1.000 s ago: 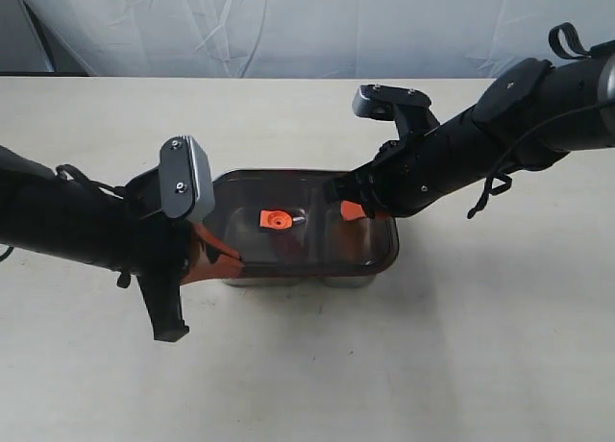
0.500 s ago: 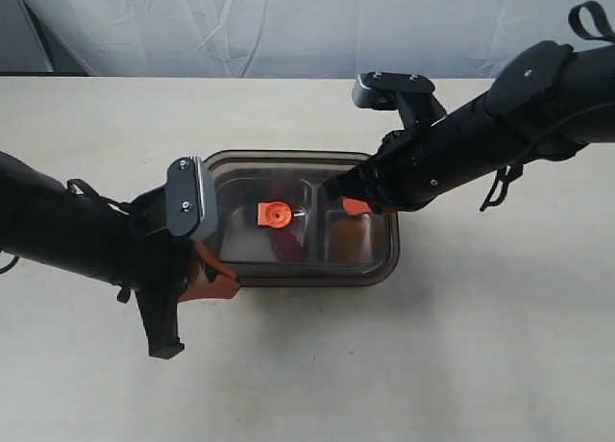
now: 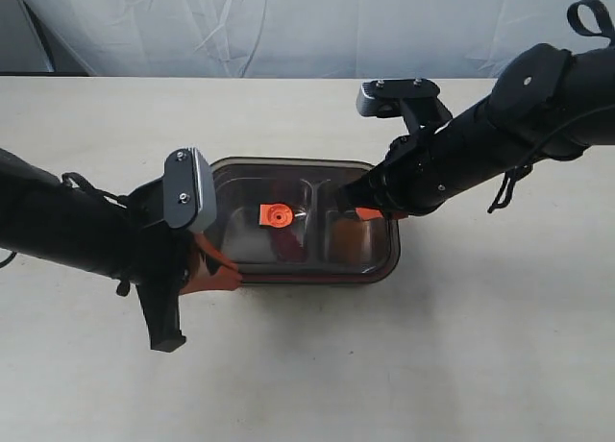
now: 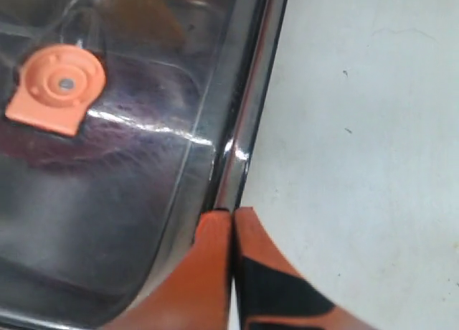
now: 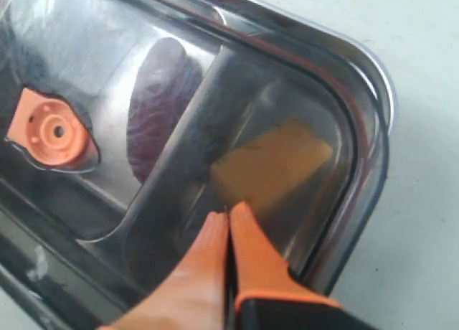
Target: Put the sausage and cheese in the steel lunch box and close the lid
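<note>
The dark translucent lid (image 3: 245, 187) lies tilted on the steel lunch box (image 5: 374, 66), its orange valve tab (image 3: 276, 214) near the middle. Through the lid, the right wrist view shows the dark red sausage (image 5: 161, 104) in one compartment and the yellow-orange cheese (image 5: 276, 161) in the other. My left gripper (image 3: 209, 269) is shut, and its orange fingertips (image 4: 215, 226) touch the lid's rim at the box's left end. My right gripper (image 3: 363, 211) is shut too, its tips resting on the lid above the cheese compartment.
The box stands mid-table on a pale tabletop (image 3: 432, 365). A white sheet (image 3: 288, 24) hangs along the far edge. Both black arms slant in over the table from the left and right sides.
The lid was level on the box with the steel wall showing under it; it now tilts toward the exterior camera and hides that wall. Both grippers shifted slightly with it and stayed shut.
</note>
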{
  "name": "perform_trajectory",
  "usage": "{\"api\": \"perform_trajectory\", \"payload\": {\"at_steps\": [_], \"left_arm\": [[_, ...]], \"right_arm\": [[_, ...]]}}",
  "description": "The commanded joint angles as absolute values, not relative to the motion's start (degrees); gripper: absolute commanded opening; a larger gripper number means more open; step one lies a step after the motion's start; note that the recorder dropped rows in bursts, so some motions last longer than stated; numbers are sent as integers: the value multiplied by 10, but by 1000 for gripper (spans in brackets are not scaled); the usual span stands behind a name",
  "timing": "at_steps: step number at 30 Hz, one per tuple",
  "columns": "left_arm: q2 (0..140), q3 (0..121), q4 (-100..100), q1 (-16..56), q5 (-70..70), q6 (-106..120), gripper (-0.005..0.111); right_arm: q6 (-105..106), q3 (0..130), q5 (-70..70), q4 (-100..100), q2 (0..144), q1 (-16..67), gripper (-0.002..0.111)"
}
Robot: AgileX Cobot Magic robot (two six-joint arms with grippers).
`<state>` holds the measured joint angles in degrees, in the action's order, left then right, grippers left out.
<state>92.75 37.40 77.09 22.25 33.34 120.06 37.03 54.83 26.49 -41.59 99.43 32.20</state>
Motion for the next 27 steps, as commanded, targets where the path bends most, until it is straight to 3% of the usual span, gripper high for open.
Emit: {"api": "perform_trajectory", "payload": {"at_steps": [1, 18, 27], "left_arm": [[900, 376, 777, 225, 320, 1219, 0], [841, 376, 776, 225, 297, 1219, 0], [825, 376, 772, 225, 278, 1218, 0]], "right_arm": [[370, 546, 252, -405, 1009, 320, 0], [362, 547, 229, -405, 980, 320, 0], [364, 547, 361, -405, 915, 329, 0]]}}
